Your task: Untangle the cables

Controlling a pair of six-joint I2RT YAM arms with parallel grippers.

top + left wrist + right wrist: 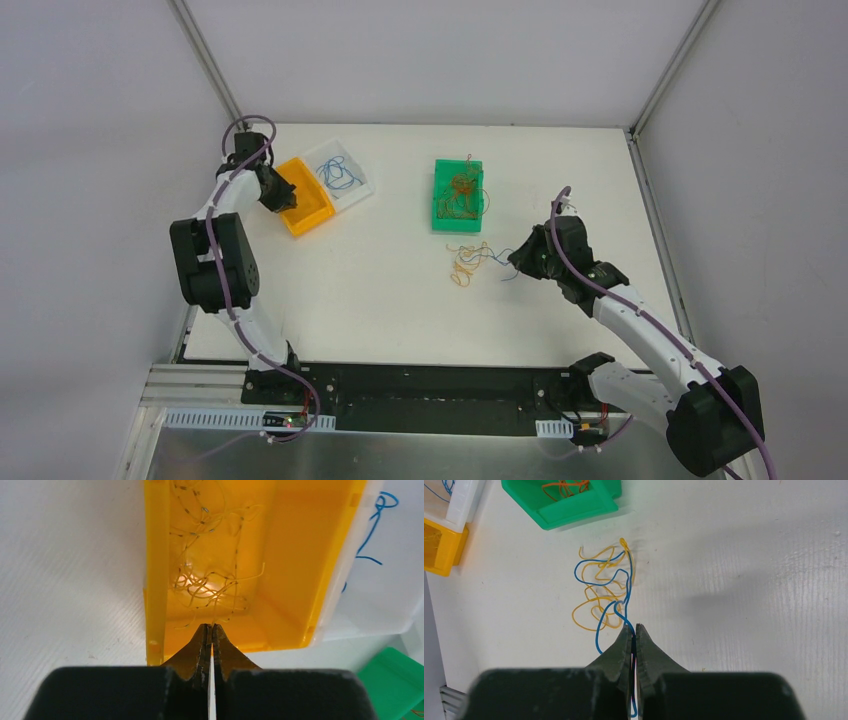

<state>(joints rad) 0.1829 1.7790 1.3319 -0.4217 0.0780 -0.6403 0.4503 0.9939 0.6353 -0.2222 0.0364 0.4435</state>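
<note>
The right arm is reaching out over the middle of the desk (380,300). The right hand (635,629) is pointing down low toward the desk top. Its two fingers are pressing together on a blue cable (629,580). The blue cable is running up between the fingers and snaking away across the desk. It is lying mixed up with a yellow cable (594,575), which is curling in loops just beside the tips of the hand. This little heap is lying on the bare desk, near the green box (574,512) but not touching it. Orange cables (564,487) are sitting in the green box.

The left arm is bending up at the elbow and reaching to the far left side of the desk. The left hand (211,629) is hanging over one end of the yellow box (300,555), with its tips pointing into it. Its fingers are squeezing shut. Thin yellow cables (200,585) are lying curled in the yellow box. One thin strand is reaching right to the tips, but I cannot tell if it is being pinched. A white box (380,595) is sitting right against the yellow box, with blue cables (372,527) lying in it.
</note>
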